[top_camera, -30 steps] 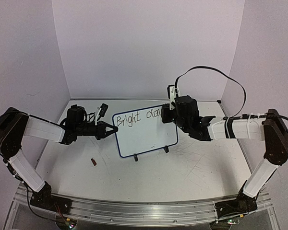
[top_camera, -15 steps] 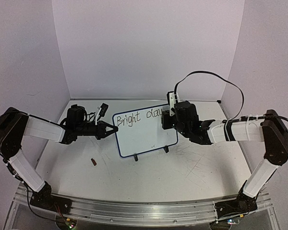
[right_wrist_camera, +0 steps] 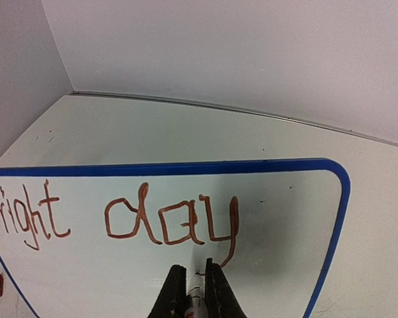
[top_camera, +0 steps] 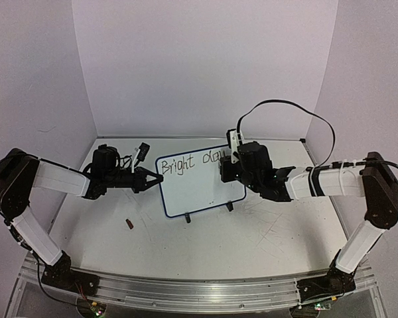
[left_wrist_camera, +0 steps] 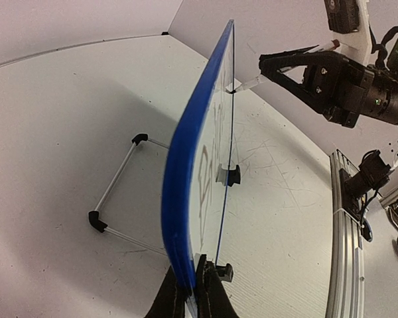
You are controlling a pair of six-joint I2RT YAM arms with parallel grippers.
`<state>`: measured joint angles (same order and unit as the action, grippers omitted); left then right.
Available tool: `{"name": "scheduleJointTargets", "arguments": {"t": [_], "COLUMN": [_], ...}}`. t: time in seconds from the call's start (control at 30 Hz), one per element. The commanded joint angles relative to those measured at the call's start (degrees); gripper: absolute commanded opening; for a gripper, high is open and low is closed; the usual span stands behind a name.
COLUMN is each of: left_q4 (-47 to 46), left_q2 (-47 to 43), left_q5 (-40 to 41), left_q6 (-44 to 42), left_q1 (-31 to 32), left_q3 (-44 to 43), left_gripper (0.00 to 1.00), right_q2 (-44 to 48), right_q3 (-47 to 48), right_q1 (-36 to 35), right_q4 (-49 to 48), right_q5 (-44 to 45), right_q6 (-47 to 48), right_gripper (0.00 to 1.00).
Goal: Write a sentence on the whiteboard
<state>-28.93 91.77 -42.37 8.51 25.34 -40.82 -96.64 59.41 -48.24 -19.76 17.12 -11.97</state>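
**Top view**
- Table (top_camera: 252,232): white, scratched, walls at the far and side edges.
- Board (top_camera: 199,192): mid-table, nearer the far edge than the near one; standing on two black feet, blue rim.
- Words (top_camera: 192,161): "Bright day", dark, in one line along the top of the board.
- Left gripper (top_camera: 158,179): clamped on the board's left rim.
- Right gripper (top_camera: 225,167): at the board's upper right corner, over the end of the words; grip hidden from here.
- Brown bit (top_camera: 129,224): small, lying toward the table's near left, apart from the board.

**Left wrist view**
- Board (left_wrist_camera: 186,172): seen edge-on, upright, blue rim rising from the fingers.
- Left gripper (left_wrist_camera: 194,291): pinched tight on the rim, one finger on each side.
- Feet (left_wrist_camera: 232,175): black clips at the board's bottom edge, resting on the table.
- Wire stand (left_wrist_camera: 116,192): behind the board, low on the table, with black corner caps.
- Marker (left_wrist_camera: 251,83): white barrel, dark tip touching the writing face near the top.
- Right gripper (left_wrist_camera: 265,66): closed round the marker.

**Right wrist view**
- Right gripper (right_wrist_camera: 196,278): fingers drawn in tight, grasping the marker (right_wrist_camera: 197,286).
- Words (right_wrist_camera: 139,218): red-brown here; marker tip at the foot of the y's tail.
- Board (right_wrist_camera: 285,252): rounded top right corner in view, with the table's far edge behind it.
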Motion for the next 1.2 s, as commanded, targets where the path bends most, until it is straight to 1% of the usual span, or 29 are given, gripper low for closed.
{"name": "scheduleJointTargets", "arguments": {"t": [0.0,0.13,0.23,0.53,1.17], "left_q4": [0.1,0.1,0.1,0.2,0.2], "left_q2": [-1.0,-0.9,-0.7,-1.2,-0.9], "left_q5": [5.0,5.0,4.7,5.0,4.8], "left_q6": [-4.8,-4.9,-4.9,-4.9,-4.9], "left_q1": [-0.4,-0.5,-0.4,-0.4,-0.5], "left_q3": [-1.4,-1.4,-1.6,-1.4,-1.4], "left_gripper": [0.00,0.00,0.00,0.00,0.00], "right_q2": [4.0,8.8,9.3,5.7,2.4], "right_q3": [1.4,-1.1,-2.0,0.7,3.6], "right_q1": [-0.4,0.0,3.0,5.3,5.4], "right_q4": [-2.6,-1.6,-1.3,-2.9,-4.8], "right_q5": [0.3,2.6,1.7,-1.0,0.7], "right_q6": [-1.1,-0.5,-1.1,0.6,2.0], "right_gripper": [0.00,0.00,0.00,0.00,0.00]}}
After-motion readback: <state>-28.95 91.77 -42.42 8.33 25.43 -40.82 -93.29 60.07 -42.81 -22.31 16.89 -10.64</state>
